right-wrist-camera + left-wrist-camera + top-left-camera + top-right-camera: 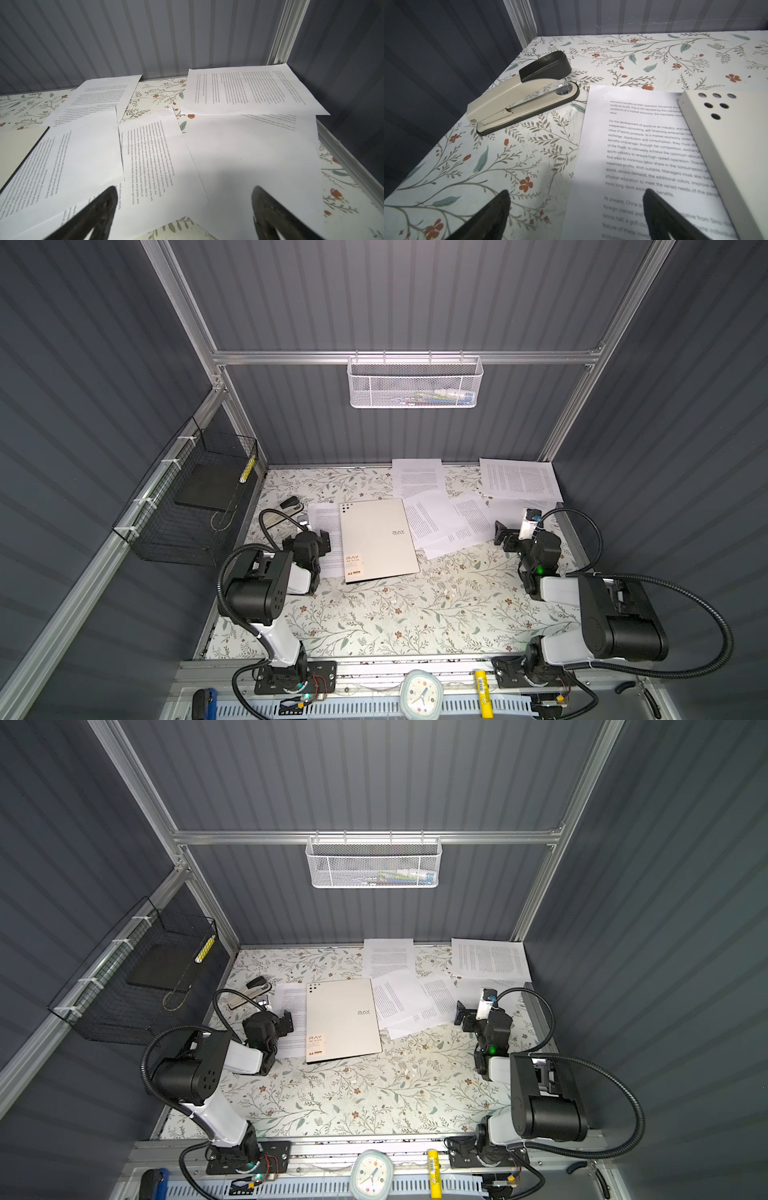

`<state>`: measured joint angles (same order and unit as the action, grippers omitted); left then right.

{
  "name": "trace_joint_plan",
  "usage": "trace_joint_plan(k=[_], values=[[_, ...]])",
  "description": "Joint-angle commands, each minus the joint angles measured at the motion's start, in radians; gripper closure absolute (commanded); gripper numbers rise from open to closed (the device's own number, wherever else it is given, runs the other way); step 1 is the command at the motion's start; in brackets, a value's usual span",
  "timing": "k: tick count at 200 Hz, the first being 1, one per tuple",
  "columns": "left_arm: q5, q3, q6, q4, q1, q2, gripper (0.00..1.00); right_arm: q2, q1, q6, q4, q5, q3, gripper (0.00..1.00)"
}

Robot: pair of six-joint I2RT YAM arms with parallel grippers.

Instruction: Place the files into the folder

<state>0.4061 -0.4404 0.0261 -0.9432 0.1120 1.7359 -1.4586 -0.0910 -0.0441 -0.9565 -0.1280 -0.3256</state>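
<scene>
Grey-beige and closed, one folder (378, 539) is laid flat on the floral table (415, 614), so its inside is hidden. One of the files (643, 145) is partly covered by the folder's left edge. The others are scattered and overlapped to its right, so about seven sheets are counted, not exactly. One stapler (525, 91) is seen. The left gripper (576, 209) and right gripper (185, 199) are both spread wide, with nothing pinched.

The whole table (374, 614) is viewed steeply from above its near edge in both top views, which overlap almost entirely. The stapler (521, 93) and folder (726, 135) corner are seen closely from the left wrist, and the files (249, 155) from the right wrist, seemingly low.
</scene>
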Motion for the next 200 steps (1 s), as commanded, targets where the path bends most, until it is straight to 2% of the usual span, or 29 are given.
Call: trace_joint_plan(k=[1, 20, 27, 33, 45, 59, 69, 76, 88, 97, 100, 103, 105, 113, 118, 139, 149, 167, 200], values=[[0.007, -0.009, 0.012, -0.007, -0.006, -0.022, 0.0, 0.0, 0.004, 0.001, -0.019, -0.001, 0.001, 0.01], [0.032, -0.007, 0.004, -0.027, -0.005, -0.029, 0.0, -0.002, 0.002, -0.009, -0.007, 0.021, -0.006, 0.01], [0.01, -0.017, -0.001, 0.03, -0.004, -0.065, 0.0, 0.0, -0.001, -0.017, -0.011, 0.036, -0.005, 0.01], [0.015, -0.035, -0.02, 0.1, 0.013, -0.109, 0.0, 0.018, 0.003, -0.031, -0.022, 0.096, 0.005, 0.01], [0.114, -0.097, -0.037, 0.284, 0.076, -0.209, 0.0, 0.148, 0.056, -0.017, 0.058, 0.24, 0.026, 0.01], [0.179, -0.227, 0.078, 0.568, 0.103, -0.279, 0.0, 0.284, 0.133, -0.008, 0.278, 0.353, -0.027, 0.01], [0.148, -0.338, 0.191, 0.812, 0.104, -0.287, 0.0, 0.332, 0.149, -0.103, 0.427, 0.365, -0.091, 0.01], [0.097, -0.395, 0.24, 0.922, 0.109, -0.276, 0.0, 0.37, 0.148, -0.18, 0.506, 0.355, -0.129, 0.01], [-0.055, -0.413, 0.294, 0.969, 0.115, -0.268, 0.0, 0.363, 0.147, -0.312, 0.576, 0.354, -0.178, 0.01], [-0.145, -0.41, 0.334, 0.983, 0.115, -0.267, 0.0, 0.346, 0.139, -0.509, 0.608, 0.388, -0.19, 0.01], [-0.167, -0.413, 0.348, 0.998, 0.115, -0.266, 0.0, 0.332, 0.126, -0.603, 0.644, 0.364, -0.2, 0.01], [-0.189, -0.419, 0.358, 1.014, 0.114, -0.263, 0.0, 0.317, 0.115, -0.637, 0.658, 0.338, -0.204, 0.01], [-0.202, -0.424, 0.363, 1.03, 0.114, -0.261, 0.0, 0.306, 0.098, -0.673, 0.665, 0.276, -0.21, 0.01], [-0.26, -0.45, 0.376, 1.079, 0.114, -0.247, 0.0, 0.287, 0.062, -0.693, 0.647, 0.127, -0.217, 0.01], [-0.307, -0.468, 0.375, 1.103, 0.114, -0.234, 0.0, 0.277, 0.064, -0.696, 0.633, 0.085, -0.217, 0.01], [-0.472, -0.516, 0.381, 1.148, 0.11, -0.174, 0.02, 0.245, 0.168, -0.642, 0.639, 0.075, -0.253, 0.01], [-0.504, -0.535, 0.399, 1.164, 0.097, -0.134, 0.09, 0.198, 0.223, -0.606, 0.708, 0.045, -0.311, 0.01], [-0.566, -0.576, 0.405, 1.179, 0.07, -0.057, 0.31, 0.118, 0.301, -0.559, 0.814, -0.01, -0.416, 0.01], [-0.566, -0.639, 0.407, 1.223, 0.058, 0.042, 0.49, 0.01, 0.409, -0.532, 0.845, -0.074, -0.48, 0.01]])
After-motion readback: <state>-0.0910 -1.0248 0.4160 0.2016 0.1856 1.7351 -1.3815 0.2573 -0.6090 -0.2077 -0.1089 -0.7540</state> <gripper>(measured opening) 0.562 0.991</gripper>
